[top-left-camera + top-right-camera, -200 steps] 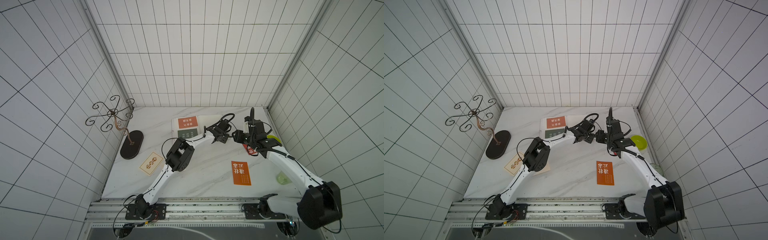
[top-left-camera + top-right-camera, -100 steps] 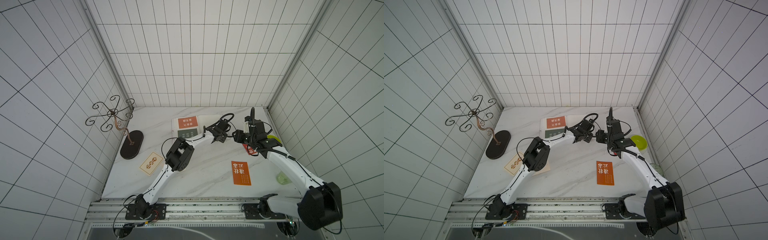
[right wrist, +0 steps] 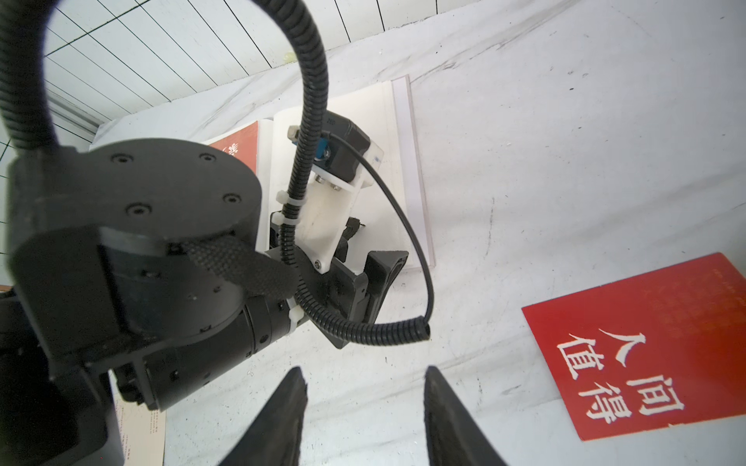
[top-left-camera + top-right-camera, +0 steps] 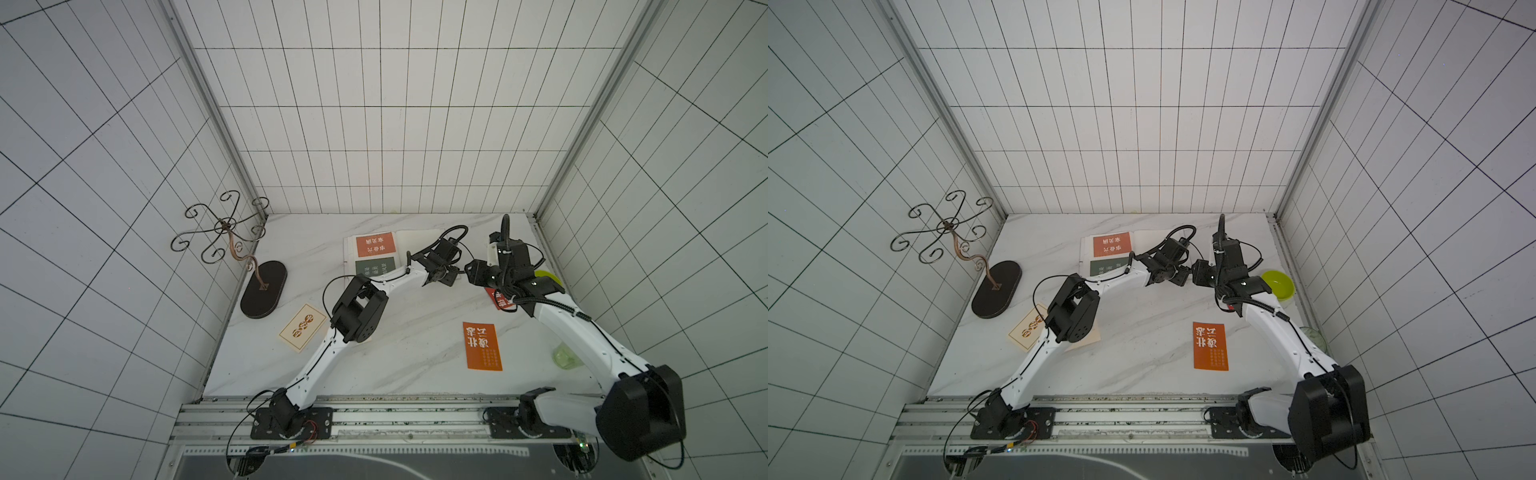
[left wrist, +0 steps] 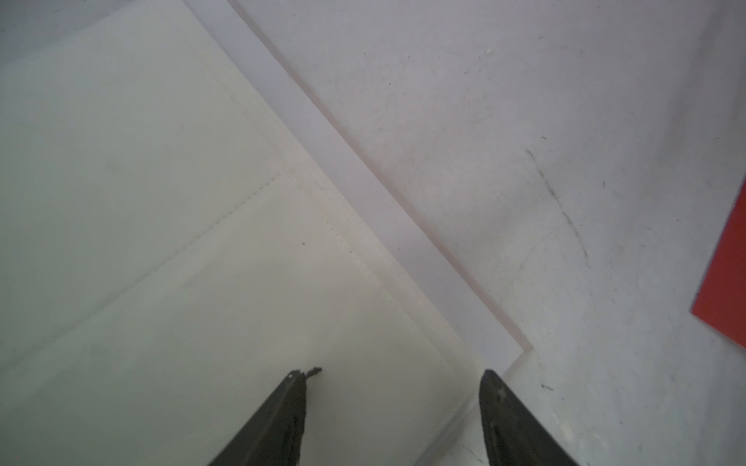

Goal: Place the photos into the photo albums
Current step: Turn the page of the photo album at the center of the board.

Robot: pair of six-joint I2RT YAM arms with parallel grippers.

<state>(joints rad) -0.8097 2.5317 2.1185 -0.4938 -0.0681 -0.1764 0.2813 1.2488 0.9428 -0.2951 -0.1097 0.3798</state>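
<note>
The photo album (image 4: 417,243) (image 4: 1152,239) lies open at the back of the table. An orange photo (image 4: 375,244) and a dark green photo (image 4: 373,266) rest on its left page. My left gripper (image 4: 446,278) (image 5: 393,375) hangs open and empty over the near corner of the blank right page (image 5: 161,201). Just beside it, over bare marble, my right gripper (image 4: 473,274) (image 3: 365,371) is open and holds nothing. A red photo (image 3: 646,355) (image 4: 500,300) lies under the right arm. An orange photo (image 4: 482,345) and a cream photo (image 4: 302,327) lie nearer the front.
A metal jewellery stand (image 4: 264,291) on a dark oval base is at the left wall. A lime bowl (image 4: 1277,284) and a small clear green cup (image 4: 563,356) sit along the right edge. Another cream card (image 4: 1092,336) peeks out under the left arm's elbow.
Both arms have stayed almost where they were over the album's right side. The left gripper's jaws narrowed partway and have spread wide again.
</note>
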